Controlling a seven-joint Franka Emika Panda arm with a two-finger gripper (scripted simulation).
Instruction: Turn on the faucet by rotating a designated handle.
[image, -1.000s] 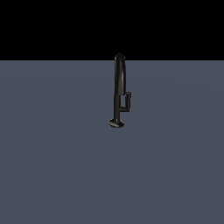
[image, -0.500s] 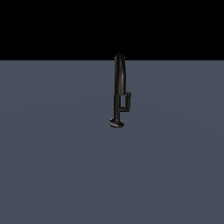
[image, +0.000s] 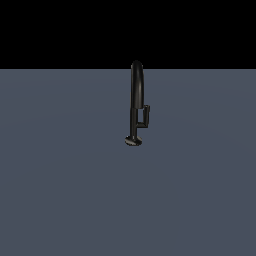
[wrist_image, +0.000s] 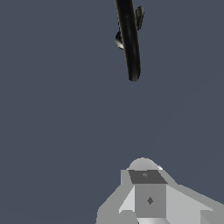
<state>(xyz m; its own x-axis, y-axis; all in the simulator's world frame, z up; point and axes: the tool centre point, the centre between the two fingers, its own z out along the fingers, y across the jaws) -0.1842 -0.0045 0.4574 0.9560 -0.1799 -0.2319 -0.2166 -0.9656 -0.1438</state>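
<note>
A slim glossy black faucet (image: 136, 95) stands upright on the flat grey surface (image: 60, 190), on a small round base (image: 133, 141). Its handle (image: 147, 115), a short thin black bar, runs parallel to the stem on the exterior view's right, joined by a small stub. No arm shows in the exterior view. In the wrist view the faucet (wrist_image: 129, 43) is seen from above, its spout tip pointing toward the camera and the handle (wrist_image: 139, 17) beside it. My gripper (wrist_image: 146, 168) is well short of the faucet and touches nothing. Only one grey finger with a dark pad (wrist_image: 149, 199) shows.
The grey surface ends at a straight far edge (image: 60, 68), with black background beyond it. Nothing else stands on the surface.
</note>
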